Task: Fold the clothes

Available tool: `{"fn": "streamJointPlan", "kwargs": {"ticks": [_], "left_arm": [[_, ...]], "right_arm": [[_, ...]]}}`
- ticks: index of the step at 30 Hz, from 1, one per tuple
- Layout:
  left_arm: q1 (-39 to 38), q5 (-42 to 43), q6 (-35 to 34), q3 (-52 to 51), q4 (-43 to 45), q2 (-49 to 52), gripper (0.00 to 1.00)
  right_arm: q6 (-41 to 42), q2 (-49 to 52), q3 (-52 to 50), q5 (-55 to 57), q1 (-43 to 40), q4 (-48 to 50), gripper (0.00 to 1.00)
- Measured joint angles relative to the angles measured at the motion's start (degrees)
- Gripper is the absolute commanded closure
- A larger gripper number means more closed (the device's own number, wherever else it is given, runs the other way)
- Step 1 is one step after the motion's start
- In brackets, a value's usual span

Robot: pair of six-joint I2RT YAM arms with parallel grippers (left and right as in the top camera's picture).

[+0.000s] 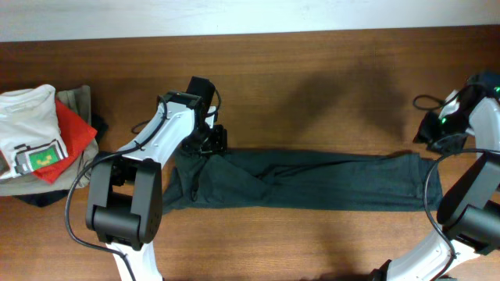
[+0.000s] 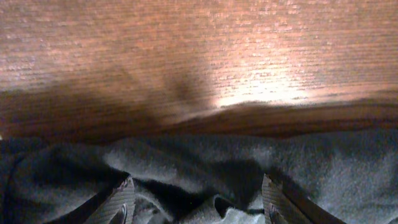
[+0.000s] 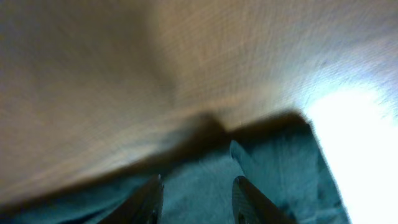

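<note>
- Stretching across the middle of the brown wooden table (image 1: 312,70), the very dark green soft cloth T-shirt (image 1: 312,181) is lying as one long narrow band, running from the left part of the surface almost to the right edge.
- The band's left end is bunching into rumpled folds, while its right end is lying flatter, with a squarer corner.
- The left gripper (image 1: 209,142) is sitting at the rumpled left end, on the side facing the back edge of the table.
- In the left wrist view its two fingers (image 2: 121,202) are standing wide apart, with loose humps of the dark cloth lying in the gap between them and bare wood showing beyond. The jaws are gaping and are not clamping anything.
- The right gripper (image 1: 428,134) is hanging over the band's right end, at the corner nearest the back edge and the right edge.
- The right wrist view is coming through blurred. Its fingers (image 3: 149,199) are showing a gap with cloth filling it and a small flap of cloth rising just beyond. Whether they are pinching the fabric or merely straddling it, I cannot tell.
- At the left edge of the table, well apart from the band, a white shirt with a green patch (image 1: 27,133) is resting on a heap, with a red garment (image 1: 74,129) and a khaki garment (image 1: 78,97) lying beside and under it.
</note>
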Motion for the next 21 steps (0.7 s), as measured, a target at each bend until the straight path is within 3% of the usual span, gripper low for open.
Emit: {"fn": "streamJointPlan", "kwargs": {"ticks": [6, 7, 8, 16, 17, 18, 21], "left_arm": [[0.0, 0.0, 0.0, 0.0, -0.1, 0.0, 0.35], [0.0, 0.0, 0.0, 0.0, -0.2, 0.0, 0.35], [0.0, 0.0, 0.0, 0.0, -0.2, 0.0, 0.35], [0.0, 0.0, 0.0, 0.0, -0.4, 0.0, 0.35], [0.0, 0.0, 0.0, 0.0, -0.5, 0.0, 0.35], [0.0, 0.0, 0.0, 0.0, -0.4, 0.0, 0.35], [0.0, 0.0, 0.0, 0.0, -0.5, 0.0, 0.35]], "right_arm": [[1.1, 0.0, -10.9, 0.4, 0.0, 10.0, 0.61], [1.2, 0.0, -11.0, 0.4, 0.0, 10.2, 0.71], [1.2, 0.0, -11.0, 0.4, 0.0, 10.3, 0.96], [1.5, 0.0, -10.0, 0.4, 0.0, 7.0, 0.96], [1.6, 0.0, -8.8, 0.4, 0.0, 5.8, 0.8], [2.4, -0.1, -4.9, 0.4, 0.0, 1.7, 0.76], [5.8, 0.0, -3.6, 2.1, 0.0, 2.0, 0.7]]}}
